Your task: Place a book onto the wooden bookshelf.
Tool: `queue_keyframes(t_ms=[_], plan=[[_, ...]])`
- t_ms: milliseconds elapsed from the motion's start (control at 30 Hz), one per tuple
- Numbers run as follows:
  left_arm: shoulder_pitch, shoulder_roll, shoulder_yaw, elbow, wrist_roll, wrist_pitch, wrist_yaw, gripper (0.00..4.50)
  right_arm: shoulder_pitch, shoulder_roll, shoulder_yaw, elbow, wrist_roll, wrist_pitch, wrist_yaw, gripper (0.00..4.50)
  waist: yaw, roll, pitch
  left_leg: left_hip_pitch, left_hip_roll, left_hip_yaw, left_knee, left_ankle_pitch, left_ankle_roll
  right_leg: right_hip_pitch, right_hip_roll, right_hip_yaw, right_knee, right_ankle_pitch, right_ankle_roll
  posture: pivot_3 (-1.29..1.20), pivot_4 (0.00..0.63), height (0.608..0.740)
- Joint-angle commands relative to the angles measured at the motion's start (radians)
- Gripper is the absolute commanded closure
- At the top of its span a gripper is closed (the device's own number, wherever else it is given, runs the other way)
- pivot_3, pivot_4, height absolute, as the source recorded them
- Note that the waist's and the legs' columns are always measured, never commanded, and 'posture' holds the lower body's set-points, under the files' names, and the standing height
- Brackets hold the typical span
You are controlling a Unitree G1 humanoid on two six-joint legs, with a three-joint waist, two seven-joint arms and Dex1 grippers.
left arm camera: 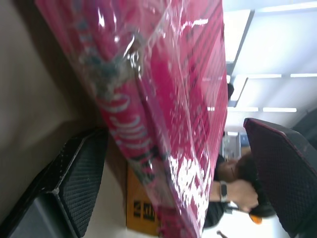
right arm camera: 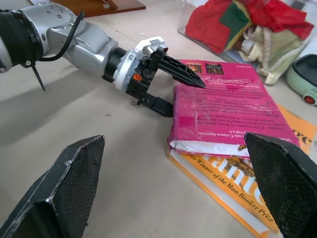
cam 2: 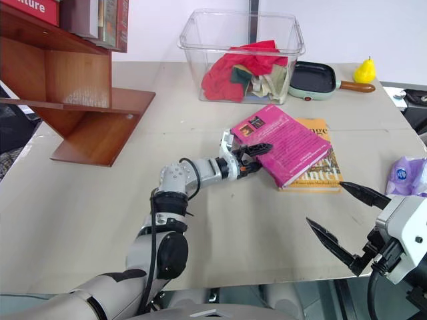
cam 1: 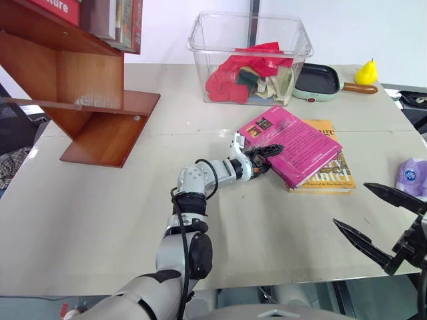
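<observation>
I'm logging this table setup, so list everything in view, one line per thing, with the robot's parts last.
pink book: one, magenta, lying tilted on the yellow-orange book, mid-table.
yellow-orange book: one, flat under the pink book.
wooden bookshelf: one, reddish-brown, table's far left.
upright books: several, red and dark, standing on the bookshelf.
clear plastic bin: one, far centre, holding red and pale cloths.
small pan: one, pale green with black inside, right of the bin.
toy pear: one, yellow, behind the pan's handle.
purple pack: one, table's right edge.
table: one, beige.
left gripper: jaws open around the pink book's left edge.
right gripper: jaws open, holding nothing, near right.
</observation>
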Motion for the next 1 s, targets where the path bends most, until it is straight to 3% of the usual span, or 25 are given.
queue_keyframes(t_ms=[33,133,267,400,600,767,867,1000], plan=[[0.012,-0.029,0.013,0.036,0.034,-0.087,-0.022,0.00,0.034,-0.018,0.016,-0.017,-0.013,-0.058,-0.035,0.04,0.001,0.000,0.000,0.000,0.000,0.000,0.000,0.000,0.000,0.000,0.000,0.000,0.000,0.000,0.000,0.00,0.150,0.740],[-0.006,-0.048,0.049,0.106,0.035,-0.168,-0.020,0.00,0.062,-0.022,0.016,-0.017,-0.012,-0.086,-0.045,0.04,0.002,0.000,-0.002,0.000,0.000,0.000,0.000,0.000,0.000,0.000,0.000,0.000,0.000,0.000,0.000,0.00,0.150,0.740],[-0.026,-0.054,0.070,0.211,0.039,-0.251,-0.055,1.74,0.084,-0.023,0.015,-0.017,-0.012,-0.106,-0.053,0.00,-0.003,-0.001,-0.004,0.000,0.000,0.000,-0.001,0.000,0.000,0.000,0.000,0.000,0.000,0.000,0.000,0.00,0.150,0.740],[-0.048,-0.046,0.091,0.312,0.035,-0.311,-0.092,3.77,0.092,-0.023,0.030,-0.017,-0.023,-0.112,-0.058,0.00,-0.004,0.000,-0.009,0.001,0.000,0.000,-0.001,0.000,0.000,0.000,0.000,0.000,0.000,0.000,0.000,0.00,0.150,0.740],[-0.030,0.008,0.042,0.195,0.052,-0.260,-0.205,3.83,0.081,-0.036,0.038,-0.017,-0.018,-0.117,-0.060,0.00,-0.011,0.001,-0.010,0.003,0.000,0.000,-0.001,0.000,0.000,0.001,0.000,0.000,0.000,0.000,0.000,0.00,0.150,0.740],[0.023,0.136,-0.140,-0.237,0.126,-0.251,-0.368,3.83,-0.012,-0.057,0.055,-0.017,0.024,-0.086,-0.060,0.00,-0.029,-0.005,-0.003,0.001,0.001,-0.001,-0.002,0.000,0.000,-0.001,0.001,0.000,0.001,0.000,0.000,0.00,0.150,0.740],[0.049,0.293,-0.264,-0.538,0.187,-0.326,-0.545,3.83,-0.129,-0.078,0.104,-0.011,0.052,-0.040,-0.067,0.00,-0.026,-0.006,0.000,-0.008,0.003,-0.001,-0.003,0.000,-0.001,-0.010,0.003,0.001,0.001,0.003,-0.005,0.00,0.150,0.740],[0.078,0.557,-0.325,-0.728,0.440,-0.737,-0.790,3.83,-0.326,-0.109,0.204,0.072,0.060,0.002,-0.025,0.00,-0.008,-0.003,-0.002,-0.012,0.002,-0.001,-0.004,0.000,-0.001,-0.013,0.003,0.001,-0.001,0.003,-0.005,0.00,0.150,0.740]])
